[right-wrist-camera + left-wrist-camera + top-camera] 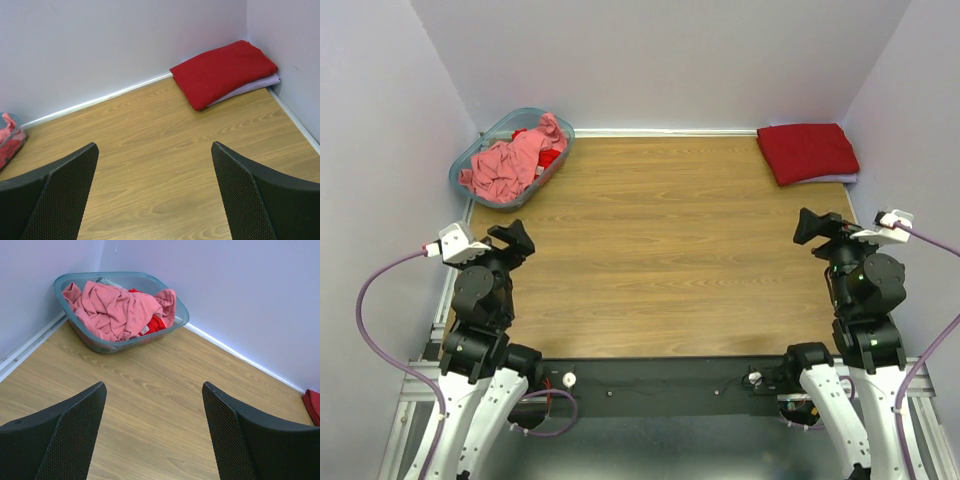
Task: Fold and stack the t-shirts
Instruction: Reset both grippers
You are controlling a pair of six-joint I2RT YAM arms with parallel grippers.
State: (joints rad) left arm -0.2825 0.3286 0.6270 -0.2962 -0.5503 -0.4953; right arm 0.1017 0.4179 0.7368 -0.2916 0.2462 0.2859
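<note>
Wood-grain surface (670, 250) boxed in by pale lavender walls (670, 60), and we're using the teal plastic basket (107, 346) as our reference point for everything. It's tucked into the far corner on the left arm's side. Heaped inside it is the salmon-pink t-shirt (115, 310), all crumpled and not folded at all, and a bit of bright red cloth (155, 324) pokes out from under it on the side of the basket away from the corner. We honestly can't tell what that red piece is. Straight across from the basket, along the same back wall in the opposite far corner, sits the folded stack. That's the dark red t-shirt (222, 70) lying flat and tidy on top of the lavender t-shirt (252, 84), which only shows as a thin edge peeking out underneath. The stack is well apart from the basket, with the whole width of the surface between them. The left arm (485, 290) is at the near edge on the basket's side, well short of the basket, with its wrist camera looking right at it. The left jaws stand wide apart, gripping nothing, and we just see wood between the fingers (70, 440). The right arm (865, 290) is at the near edge diagonally opposite the basket, on the stack's side. The right jaws are spread just as wide and hold nothing either, with the stack showing beyond the fingers (60, 195) and only a sliver of the basket at the edge of that view.
</note>
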